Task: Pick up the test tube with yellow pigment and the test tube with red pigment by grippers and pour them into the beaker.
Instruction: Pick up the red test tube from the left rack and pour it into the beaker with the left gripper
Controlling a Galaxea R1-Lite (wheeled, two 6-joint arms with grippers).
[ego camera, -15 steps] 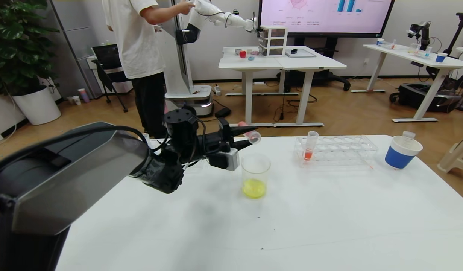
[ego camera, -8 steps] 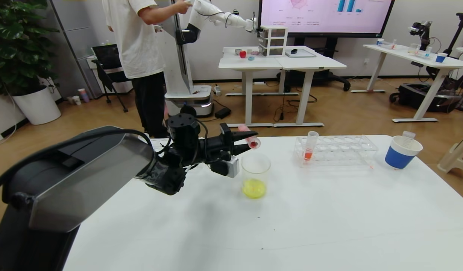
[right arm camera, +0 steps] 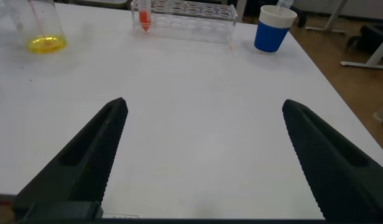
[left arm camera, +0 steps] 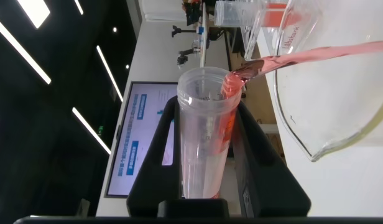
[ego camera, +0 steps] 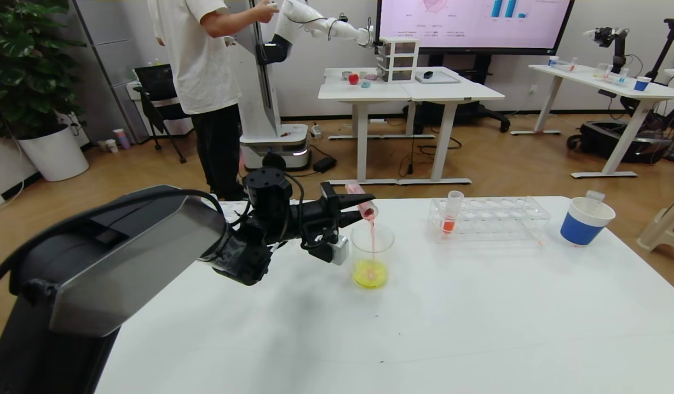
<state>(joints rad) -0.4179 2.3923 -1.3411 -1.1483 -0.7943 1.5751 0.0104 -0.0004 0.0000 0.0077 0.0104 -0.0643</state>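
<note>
— Over the desk (ego camera: 479, 306), off to the left, what is the left tool (ego camera: 354, 205) doing?
— It is clamped on a test tube (ego camera: 363, 203), tipped mouth-down, with a thin red stream (ego camera: 372, 243) falling from it.
— Into what?
— The beaker (ego camera: 372, 254) right below the tool's tips, which has yellow liquid at its bottom. From the left wrist, the red runs out of the tube's mouth (left arm camera: 232, 84) over the beaker's rim (left arm camera: 316, 146).
— Further right of that tool?
— A clear rack (ego camera: 493, 218) with one tube of red-orange liquid (ego camera: 451, 214) standing upright, then a blue-and-white cup (ego camera: 585, 221).
— And the right tool (right arm camera: 201, 155)?
— Spread wide above bare desk, holding nothing; beaker, rack and cup lie well beyond it.
</note>
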